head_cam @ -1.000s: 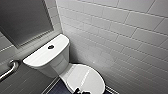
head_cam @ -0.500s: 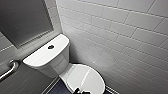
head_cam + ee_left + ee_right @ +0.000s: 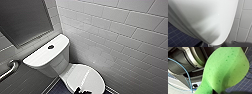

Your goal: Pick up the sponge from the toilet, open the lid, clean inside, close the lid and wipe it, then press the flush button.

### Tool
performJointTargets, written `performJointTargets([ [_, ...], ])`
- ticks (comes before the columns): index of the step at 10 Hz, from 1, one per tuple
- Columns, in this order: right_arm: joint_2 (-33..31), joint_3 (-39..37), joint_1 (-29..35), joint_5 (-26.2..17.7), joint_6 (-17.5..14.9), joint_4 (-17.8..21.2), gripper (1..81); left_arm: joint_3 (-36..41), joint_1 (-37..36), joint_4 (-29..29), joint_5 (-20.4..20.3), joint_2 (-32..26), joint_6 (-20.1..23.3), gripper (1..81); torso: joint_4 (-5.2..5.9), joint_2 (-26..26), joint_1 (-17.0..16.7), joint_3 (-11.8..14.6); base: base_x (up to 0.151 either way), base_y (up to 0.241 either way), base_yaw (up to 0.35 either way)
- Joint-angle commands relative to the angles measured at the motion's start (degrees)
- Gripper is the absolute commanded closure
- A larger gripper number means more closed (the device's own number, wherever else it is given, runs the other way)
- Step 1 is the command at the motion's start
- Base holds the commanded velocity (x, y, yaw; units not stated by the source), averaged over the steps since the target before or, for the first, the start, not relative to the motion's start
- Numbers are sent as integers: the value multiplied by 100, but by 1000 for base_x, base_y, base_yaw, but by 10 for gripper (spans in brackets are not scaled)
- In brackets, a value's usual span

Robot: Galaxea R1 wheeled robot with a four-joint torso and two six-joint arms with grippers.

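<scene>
The bright green sponge [image 3: 225,70] hangs up close, speckled with darker dots and pinched narrow where the right hand [image 3: 216,91] grips it. Behind it are dark robot housing [image 3: 180,63] and a thin blue cable [image 3: 188,77], with dark blue tiled floor [image 3: 244,84] beyond.

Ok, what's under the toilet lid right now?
The lid is down, so the bowl's inside is covered and can't be seen. Beside its edge, dark blue floor tiles show.

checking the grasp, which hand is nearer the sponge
Right: the sponge sits right at it, apparently held above the floor. The left is up close to the toilet instead.
</scene>
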Motion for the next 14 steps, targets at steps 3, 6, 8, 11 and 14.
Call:
performJointTargets([
  [3,-6,29,-234,-532,-15,-74,811,-29,-629,-1,144,120,-13,10,0,0,0,0,0,0,0],
  [6,-6,21,-234,-559,-15,-48,811,-468,-664,-2,92,375,-22,10,0,0,0,0,0,0,0],
  [8,3,21,-234,-550,-15,-30,811,-522,-734,-10,83,445,-22,10,0,0,0,0,0,0,0],
  [11,12,65,-260,-559,-15,-31,811,-426,-866,-10,-136,314,-162,10,0,0,0,0,0,0,0],
  [14,29,65,-251,-559,-15,-30,811,128,-963,-1,-155,86,-215,10,0,0,0,0,0,0,0],
])
